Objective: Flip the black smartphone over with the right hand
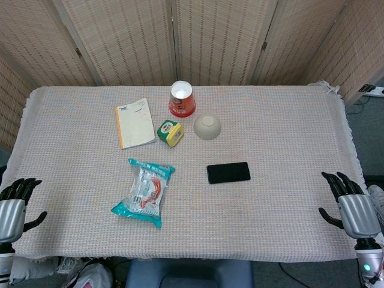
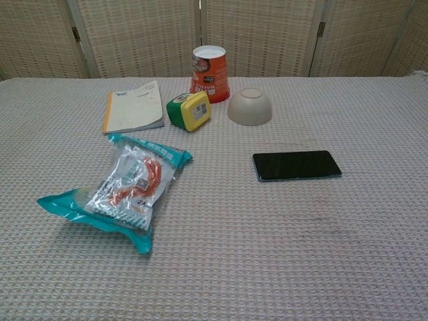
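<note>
While the flat black glass smartphone [image 1: 228, 173] lies untouched mid-bench, the right hand [image 1: 354, 210] waits at the edge, fingers spread, grasping nothing, presumably pre-reach.

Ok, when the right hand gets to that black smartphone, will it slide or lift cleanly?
The flat black glossy smartphone lies flush on the woven beige tablecloth, so fingertips probably won't get under its edge easily. Its slab shape suggests it is rigid and will flip as one piece. The textured cloth may grip it somewhat, so a push could drag or bunch the fabric rather than slide it freely.

No print on any item is legible.
</note>
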You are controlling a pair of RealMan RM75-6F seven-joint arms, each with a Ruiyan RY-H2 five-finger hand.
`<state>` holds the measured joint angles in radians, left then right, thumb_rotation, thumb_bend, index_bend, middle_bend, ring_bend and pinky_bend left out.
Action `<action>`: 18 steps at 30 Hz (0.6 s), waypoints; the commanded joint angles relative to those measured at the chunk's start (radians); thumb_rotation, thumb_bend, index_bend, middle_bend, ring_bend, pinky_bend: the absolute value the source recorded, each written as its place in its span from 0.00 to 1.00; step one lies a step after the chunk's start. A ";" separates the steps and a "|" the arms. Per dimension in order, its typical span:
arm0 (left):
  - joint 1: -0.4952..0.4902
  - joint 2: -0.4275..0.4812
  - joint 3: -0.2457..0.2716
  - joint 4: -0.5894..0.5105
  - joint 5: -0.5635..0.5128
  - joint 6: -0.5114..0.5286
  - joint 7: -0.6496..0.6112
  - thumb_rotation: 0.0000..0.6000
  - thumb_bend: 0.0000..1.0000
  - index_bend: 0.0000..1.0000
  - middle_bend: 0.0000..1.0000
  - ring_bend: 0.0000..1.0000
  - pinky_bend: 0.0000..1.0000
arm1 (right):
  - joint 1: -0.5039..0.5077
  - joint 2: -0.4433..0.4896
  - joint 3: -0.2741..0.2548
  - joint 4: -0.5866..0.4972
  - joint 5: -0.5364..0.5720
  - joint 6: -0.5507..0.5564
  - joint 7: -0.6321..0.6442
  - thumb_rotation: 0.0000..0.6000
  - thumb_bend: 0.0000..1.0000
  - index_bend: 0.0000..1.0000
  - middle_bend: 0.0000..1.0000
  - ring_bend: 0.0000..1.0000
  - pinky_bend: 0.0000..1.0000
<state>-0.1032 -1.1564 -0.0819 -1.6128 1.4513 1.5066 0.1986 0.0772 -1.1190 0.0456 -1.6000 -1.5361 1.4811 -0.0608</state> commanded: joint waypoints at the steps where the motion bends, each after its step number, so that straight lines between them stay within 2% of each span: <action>1: -0.004 0.002 -0.001 -0.002 -0.002 -0.007 0.005 1.00 0.20 0.23 0.22 0.16 0.25 | 0.000 -0.002 0.000 0.002 0.002 -0.001 0.002 1.00 0.15 0.13 0.19 0.12 0.24; 13: -0.008 0.008 -0.001 -0.014 -0.009 -0.014 0.009 1.00 0.20 0.23 0.22 0.16 0.25 | 0.007 -0.010 0.008 0.011 -0.008 0.008 -0.005 1.00 0.15 0.13 0.23 0.15 0.24; 18: -0.004 0.013 0.002 -0.017 -0.012 -0.012 0.006 1.00 0.20 0.23 0.22 0.16 0.25 | 0.059 -0.027 0.014 0.015 -0.030 -0.053 -0.038 1.00 0.17 0.17 0.25 0.17 0.24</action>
<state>-0.1076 -1.1434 -0.0808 -1.6300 1.4389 1.4946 0.2046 0.1157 -1.1399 0.0563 -1.5861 -1.5588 1.4528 -0.0856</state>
